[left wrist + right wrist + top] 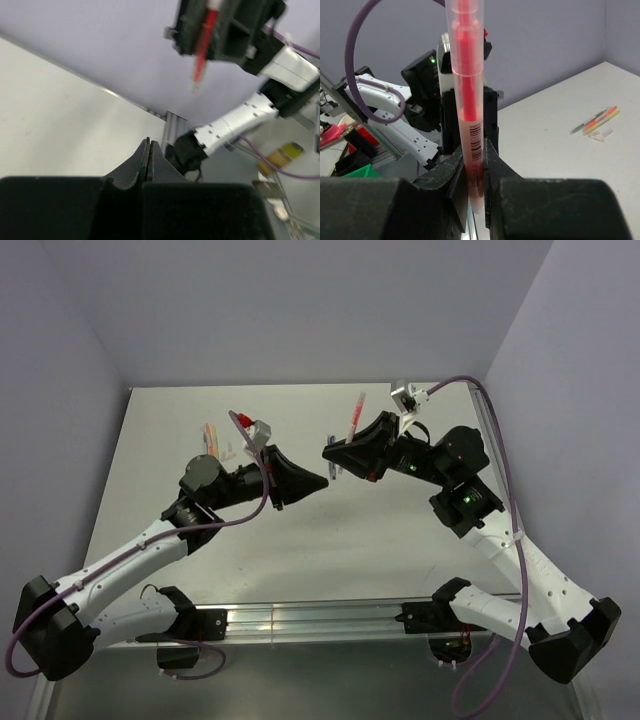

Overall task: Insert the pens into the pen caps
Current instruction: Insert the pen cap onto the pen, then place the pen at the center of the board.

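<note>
two pincers of mine meet above the middle of the table (400,540), tips almost nose to nose with a small gap between them. my right pincer (475,167) is narrowed onto a red pen (467,100), clamped near its lower end by the barcode. the clear barrel stands straight up between the fingers, and from above it leans toward one o'clock. my left pincer (149,150) is pressed fully together with nothing in it. its tip aims at three o'clock and sits a little lower in the top view than the right tip.

the loose pens (210,432) lie in a small bunch at about ten o'clock from the table's centre, toward the far left corner. the caps (229,450) lie just beside them at their five o'clock, flat on the surface. both lie beyond my left wrist, well apart from either tip.

bare tabletop spreads at six o'clock from the tips down to the metal rail (330,618) along the near edge. at twelve o'clock it runs up to the far edge, where the wall (300,310) begins. the table's right edge runs close behind my right elbow.
</note>
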You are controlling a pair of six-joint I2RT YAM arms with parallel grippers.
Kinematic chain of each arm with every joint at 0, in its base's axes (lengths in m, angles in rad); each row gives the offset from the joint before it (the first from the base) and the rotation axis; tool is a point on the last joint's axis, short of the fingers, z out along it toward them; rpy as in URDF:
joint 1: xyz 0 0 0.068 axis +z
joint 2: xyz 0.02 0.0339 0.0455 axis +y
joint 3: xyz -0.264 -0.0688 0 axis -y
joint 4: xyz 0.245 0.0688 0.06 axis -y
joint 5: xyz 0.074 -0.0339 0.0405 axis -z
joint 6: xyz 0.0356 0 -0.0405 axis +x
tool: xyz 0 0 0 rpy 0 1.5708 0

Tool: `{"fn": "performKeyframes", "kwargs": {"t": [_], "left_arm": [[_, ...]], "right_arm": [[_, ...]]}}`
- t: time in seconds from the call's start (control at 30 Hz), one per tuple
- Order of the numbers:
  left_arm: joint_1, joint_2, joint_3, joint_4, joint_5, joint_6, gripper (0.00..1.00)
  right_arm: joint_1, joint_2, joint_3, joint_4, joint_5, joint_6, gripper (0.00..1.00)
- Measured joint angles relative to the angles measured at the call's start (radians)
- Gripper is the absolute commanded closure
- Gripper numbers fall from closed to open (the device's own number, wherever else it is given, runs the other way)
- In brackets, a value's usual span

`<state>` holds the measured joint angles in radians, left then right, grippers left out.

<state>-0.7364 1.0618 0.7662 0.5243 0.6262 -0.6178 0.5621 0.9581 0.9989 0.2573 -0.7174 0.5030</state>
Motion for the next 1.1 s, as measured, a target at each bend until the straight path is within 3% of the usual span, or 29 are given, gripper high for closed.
{"fn": "performKeyframes", "kwargs": {"t": [0.2, 0.3, 0.73, 1.1], "left_arm": [[0.112, -0.08, 0.032, -0.135, -0.185, 0.023, 0.66], [0.175, -0.101, 0.056, -0.134, -0.209, 0.022, 0.59], [0.21, 0.029, 0.295, 0.039, -0.026, -0.031, 0.53], [0.211, 0.114, 0.32, 0.113, 0.105, -0.107, 0.53]], "right_arm": [[0.0, 0.042, 0.03, -0.052, -0.011, -0.014, 1.0], [0.0, 0.062, 0.031, -0.06, -0.036, -0.014, 1.0], [0.084, 0.148, 0.086, -0.177, -0.069, -0.07, 1.0], [0.123, 0.172, 0.109, -0.227, -0.058, -0.101, 1.0]]}}
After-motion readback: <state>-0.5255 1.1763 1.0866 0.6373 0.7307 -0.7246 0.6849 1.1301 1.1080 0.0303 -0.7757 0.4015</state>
